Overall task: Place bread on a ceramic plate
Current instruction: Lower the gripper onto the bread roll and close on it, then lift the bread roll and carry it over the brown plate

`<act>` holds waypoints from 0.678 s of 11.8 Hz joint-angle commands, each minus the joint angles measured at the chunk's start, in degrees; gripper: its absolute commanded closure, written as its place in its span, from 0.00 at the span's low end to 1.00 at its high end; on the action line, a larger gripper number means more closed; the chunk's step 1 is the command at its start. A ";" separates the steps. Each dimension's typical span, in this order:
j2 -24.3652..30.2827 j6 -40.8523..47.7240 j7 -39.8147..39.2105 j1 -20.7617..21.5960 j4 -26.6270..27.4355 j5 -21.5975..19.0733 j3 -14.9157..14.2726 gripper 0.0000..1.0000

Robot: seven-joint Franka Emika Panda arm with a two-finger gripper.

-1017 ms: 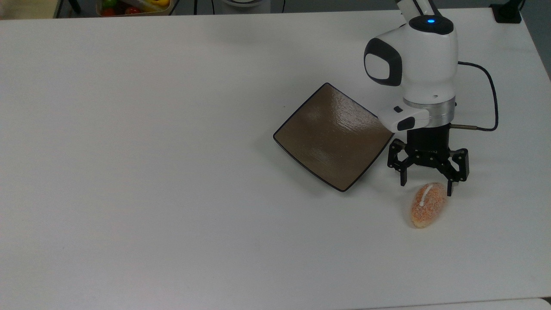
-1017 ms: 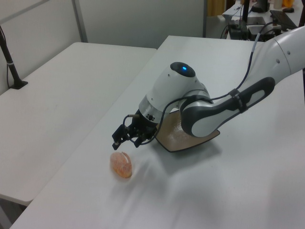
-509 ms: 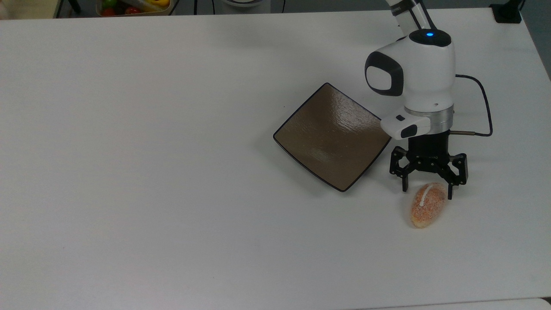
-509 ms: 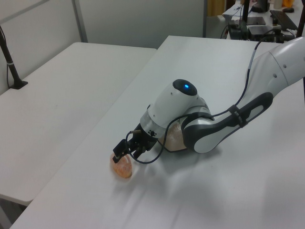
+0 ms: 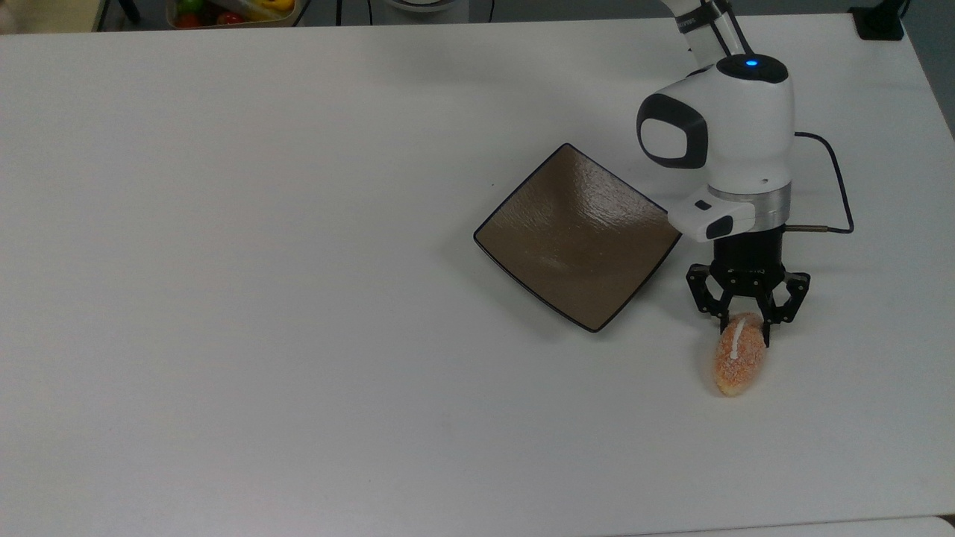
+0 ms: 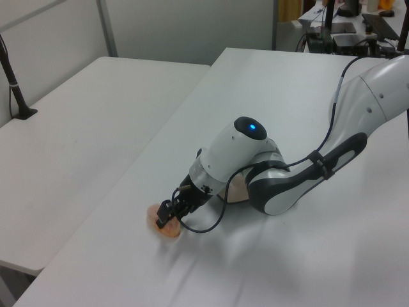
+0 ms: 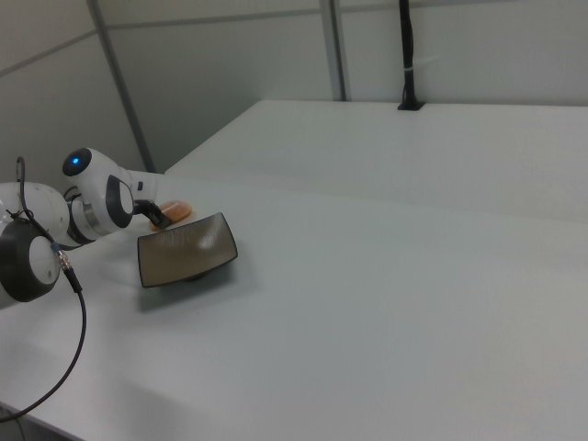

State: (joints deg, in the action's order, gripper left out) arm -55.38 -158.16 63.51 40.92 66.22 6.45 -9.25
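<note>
- One ceramic plate (image 5: 577, 236) sits on the white desk (image 5: 261, 298), turned corner-on like a diamond in the top view, and its brown dished surface carries nothing
- The bread (image 5: 739, 354) lies on the bare desk, off the plate, just beyond the plate's lower right corner in the top view; a strip of white desk shows between the two
- The hand (image 5: 744, 328) has its two black fingers drawn in narrow around the upper end of the bread, one finger against each side of it, while the roll's lower end pokes out free below; the bread looks to be resting on the desk
- In the left view the hand (image 6: 167, 215) is low at the desk surface, with the bread (image 6: 165, 229) showing as an orange lump under and behind it
- The white arm (image 5: 722, 134) reaches in from the top view's upper edge and overhangs the plate's right corner; a thin black cable (image 5: 839, 179) loops out to the arm's right
- A bin of coloured items (image 5: 231, 10) peeks in at the top view's upper edge, off the desk
- The bread is fairly near the desk's right-hand edge in the top view; to the left of the plate the desk is wide open white surface
- In the right view the plate (image 7: 186, 249) stands between the camera and the bread (image 7: 177, 210)
</note>
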 commanded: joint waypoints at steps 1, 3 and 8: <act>-0.96 -0.92 1.53 0.92 -1.09 0.94 -1.29 0.66; -0.61 -0.74 1.44 1.00 -0.92 1.11 -1.21 0.66; 13.78 -0.66 1.09 0.48 12.24 5.23 0.29 0.66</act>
State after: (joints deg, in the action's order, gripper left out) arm -51.47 -158.21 63.53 41.08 67.56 9.36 -9.23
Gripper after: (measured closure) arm 0.656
